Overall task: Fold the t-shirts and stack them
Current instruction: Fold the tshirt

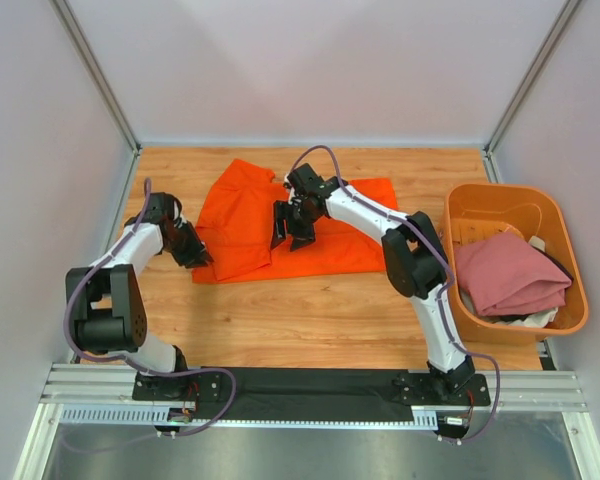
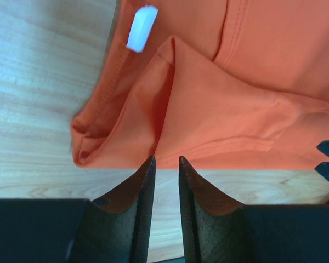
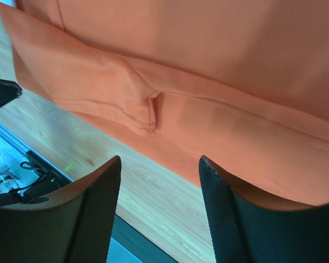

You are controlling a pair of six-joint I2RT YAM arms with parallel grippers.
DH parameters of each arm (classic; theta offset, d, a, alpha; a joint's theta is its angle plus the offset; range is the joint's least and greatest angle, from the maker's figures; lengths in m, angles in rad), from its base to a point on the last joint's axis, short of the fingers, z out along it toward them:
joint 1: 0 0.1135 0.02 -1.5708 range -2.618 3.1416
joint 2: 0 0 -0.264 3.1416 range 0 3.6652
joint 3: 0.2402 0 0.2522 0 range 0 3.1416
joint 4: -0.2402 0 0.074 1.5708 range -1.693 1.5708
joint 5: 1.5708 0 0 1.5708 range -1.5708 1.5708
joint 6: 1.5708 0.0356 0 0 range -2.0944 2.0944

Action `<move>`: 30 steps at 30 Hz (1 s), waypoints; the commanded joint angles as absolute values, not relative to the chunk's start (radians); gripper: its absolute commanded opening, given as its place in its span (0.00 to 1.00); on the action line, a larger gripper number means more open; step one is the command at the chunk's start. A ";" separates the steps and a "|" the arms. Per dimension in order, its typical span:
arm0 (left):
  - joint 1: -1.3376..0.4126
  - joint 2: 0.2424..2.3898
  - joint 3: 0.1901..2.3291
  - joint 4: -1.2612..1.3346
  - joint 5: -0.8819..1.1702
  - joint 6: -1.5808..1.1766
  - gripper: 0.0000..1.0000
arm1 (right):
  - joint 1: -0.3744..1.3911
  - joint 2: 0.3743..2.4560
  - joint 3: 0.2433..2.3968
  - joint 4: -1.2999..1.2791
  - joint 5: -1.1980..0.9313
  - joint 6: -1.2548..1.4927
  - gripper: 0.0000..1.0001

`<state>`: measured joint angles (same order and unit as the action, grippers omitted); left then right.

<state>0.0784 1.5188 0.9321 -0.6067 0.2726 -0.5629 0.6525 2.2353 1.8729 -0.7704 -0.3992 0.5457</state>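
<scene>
Orange t-shirt (image 1: 242, 215) spread across the far half of the wood surface (image 1: 310, 310), long axis running left to right, rumpled and partly doubled over at the left end. Sits right in front of the left jaws: narrow gap, nothing between them, tips at the near-left corner of the hem, touching or a hair off, can't tell. Right jaws wide and empty, hanging over the middle of the cloth by its near edge, so closer to the bulk of it. Looks like a near-edge grab for both next, probably to carry that edge across the short way. Pink t-shirt (image 1: 505, 275) bunched in the orange tub (image 1: 510, 192), well off to the right. White panel walls with metal corner posts on three sides, pretty boxed in.
</scene>
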 commanded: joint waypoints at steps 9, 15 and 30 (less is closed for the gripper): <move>0.081 1.664 1.091 -0.598 0.253 -0.546 0.33 | 0.637 2.261 1.881 -0.713 -0.532 0.603 0.66; 0.081 1.687 1.126 -0.630 0.252 -0.540 0.33 | 0.638 2.290 1.878 -0.687 -0.577 0.632 0.65; 0.080 1.701 1.083 -0.577 0.281 -0.535 0.32 | 0.670 2.388 1.917 -0.637 -0.618 0.698 0.50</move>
<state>0.0788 1.6947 1.0683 -0.6167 0.2623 -0.5579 0.6605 2.3695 1.8687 -0.6693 -0.5987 0.6678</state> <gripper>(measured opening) 0.326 0.510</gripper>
